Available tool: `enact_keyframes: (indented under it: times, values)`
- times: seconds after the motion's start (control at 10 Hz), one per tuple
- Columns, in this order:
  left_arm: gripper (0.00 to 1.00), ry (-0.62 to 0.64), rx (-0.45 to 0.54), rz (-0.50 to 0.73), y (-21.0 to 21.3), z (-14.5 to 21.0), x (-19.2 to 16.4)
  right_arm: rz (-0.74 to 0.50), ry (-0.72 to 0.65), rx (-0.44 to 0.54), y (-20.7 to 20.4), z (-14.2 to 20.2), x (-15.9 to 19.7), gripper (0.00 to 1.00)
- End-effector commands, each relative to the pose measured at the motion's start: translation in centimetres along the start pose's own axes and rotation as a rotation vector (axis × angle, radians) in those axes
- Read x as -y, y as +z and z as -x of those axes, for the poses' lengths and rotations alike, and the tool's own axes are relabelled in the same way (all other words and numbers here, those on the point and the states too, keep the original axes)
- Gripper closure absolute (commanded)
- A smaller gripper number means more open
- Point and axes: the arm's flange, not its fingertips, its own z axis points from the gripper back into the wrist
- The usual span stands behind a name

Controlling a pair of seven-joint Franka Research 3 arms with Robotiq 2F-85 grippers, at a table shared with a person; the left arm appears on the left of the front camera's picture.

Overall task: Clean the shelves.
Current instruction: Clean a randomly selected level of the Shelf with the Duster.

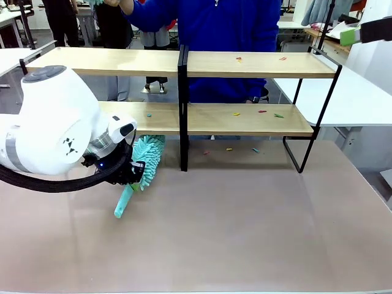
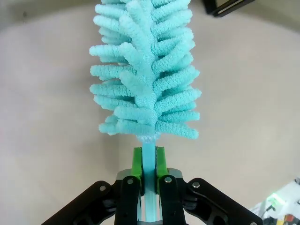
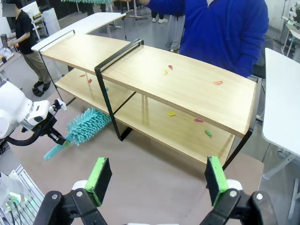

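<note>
- Since the left claw (image 2: 149, 164) is the closest thing here, I'll start with it. Its green pads (image 2: 137, 161) are pinched narrow on the thin handle of a fluffy teal duster (image 2: 145, 79), and the grip looks pretty solid to me.
- The duster head hangs low over the pinkish desk (image 1: 245, 233), just in front of the left half of the shelves (image 1: 257, 64). It's near the bottom board's front edge, but I can't tell if it actually touches.
- The right claw (image 3: 158, 176) is spread wide with nothing in it. It's up high, looking down on the shelves from their right end.
- The shelves stand along the far edge of the desk, two tiers with a black centre post splitting them.
- Progress-wise I'd call this barely started. Little coloured scraps (image 1: 239, 59) dot the right top board, more lie on both lower boards, and a few sit on the desk under the rack.
- So pretty much everything is left to do: sweep the top and bottom boards on both sides of the post.
- Right behind the shelves, a person in a blue top (image 1: 226, 30) stands at the far side of the desk.
</note>
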Motion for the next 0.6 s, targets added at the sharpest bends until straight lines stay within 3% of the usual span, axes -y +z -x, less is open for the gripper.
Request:
enact_keyframes:
  times: [0.0, 0.5]
  values:
    - [0.88, 0.002, -0.023, -0.015, -0.8, -0.9, 0.6, 0.0, -0.002, 0.0, -0.1, 0.0, 0.0, 0.0]
    - [0.88, 0.095, -0.076, -0.107, -1.7, -1.4, -0.5, 0.0, -0.002, 0.0, -0.1, 0.0, 0.0, 0.0]
